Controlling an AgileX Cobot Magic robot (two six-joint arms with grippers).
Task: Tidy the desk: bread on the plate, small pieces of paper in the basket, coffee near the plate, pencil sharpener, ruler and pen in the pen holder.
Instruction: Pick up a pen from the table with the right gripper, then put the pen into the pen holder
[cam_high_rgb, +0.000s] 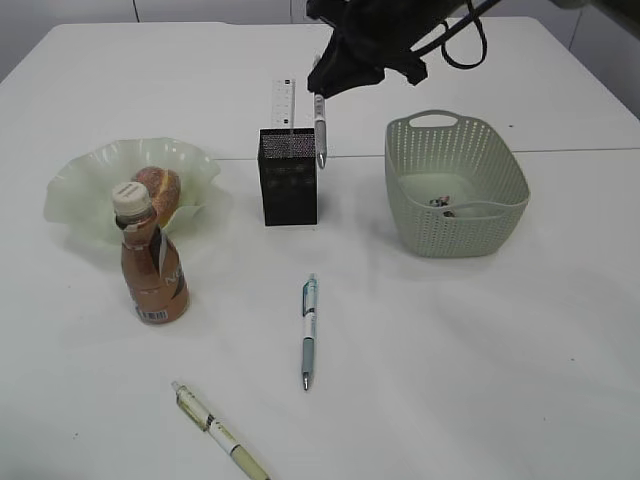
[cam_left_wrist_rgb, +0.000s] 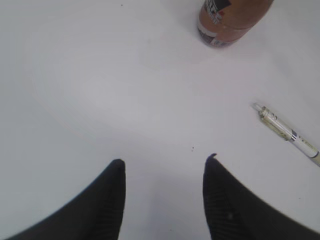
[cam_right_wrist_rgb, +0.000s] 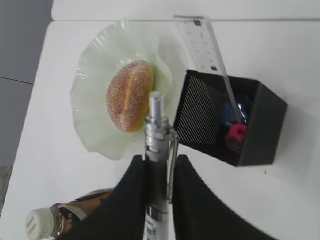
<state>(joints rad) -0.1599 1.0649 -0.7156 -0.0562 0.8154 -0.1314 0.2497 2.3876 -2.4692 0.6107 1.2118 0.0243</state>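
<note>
Toward the bench's left edge, bread is seen on the plate, with the coffee bottle just in front. Two pens lie near the front edge. The basket's contents are hard to make out (small scraps). The right end effector is clamped on a pen beside the ruler-holding pen holder; the left end effector is held wide, empty.

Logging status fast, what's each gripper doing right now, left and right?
Left gripper: open, holding nothing, above bare table.
Right gripper: closed on a pen, beside the pen holder.
</note>
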